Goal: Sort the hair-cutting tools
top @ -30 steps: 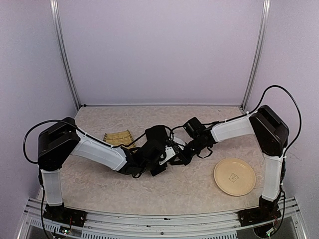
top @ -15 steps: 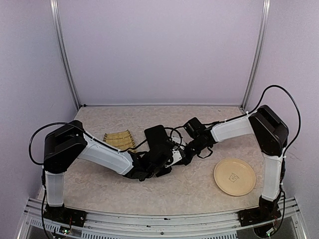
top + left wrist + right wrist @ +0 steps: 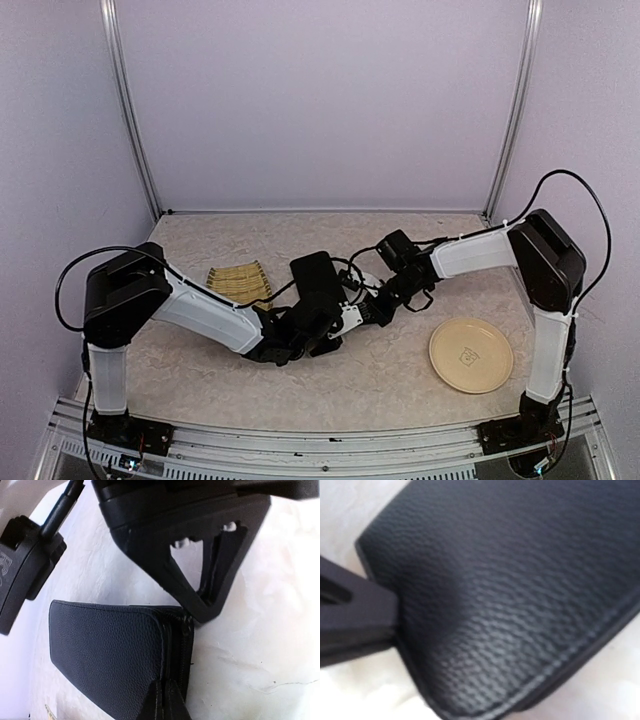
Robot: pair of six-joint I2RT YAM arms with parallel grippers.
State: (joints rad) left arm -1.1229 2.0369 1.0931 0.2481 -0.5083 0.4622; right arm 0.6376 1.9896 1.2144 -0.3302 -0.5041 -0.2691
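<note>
Speckled beige tabletop [image 3: 200, 372] | pebble-grained black rectangular case [image 3: 105, 652] | left tool [image 3: 163, 692] pinched shut

a black zip case [image 3: 110, 655] of pebbled, leather-like material lies flat on the pale marbled table [image 3: 400, 385]. a zip runs along one long side and a stitched seam follows its edge. a woven bamboo tray [image 3: 240, 281] sits left of centre, partly hidden. a round tan plate [image 3: 471, 355] with a small mark in its middle rests near the right front, well apart from the tray. lilac walls [image 3: 320, 100] close in the table, with aluminium posts [image 3: 128, 110] at the back corners and a metal rail [image 3: 320, 445] along the near edge.
</note>
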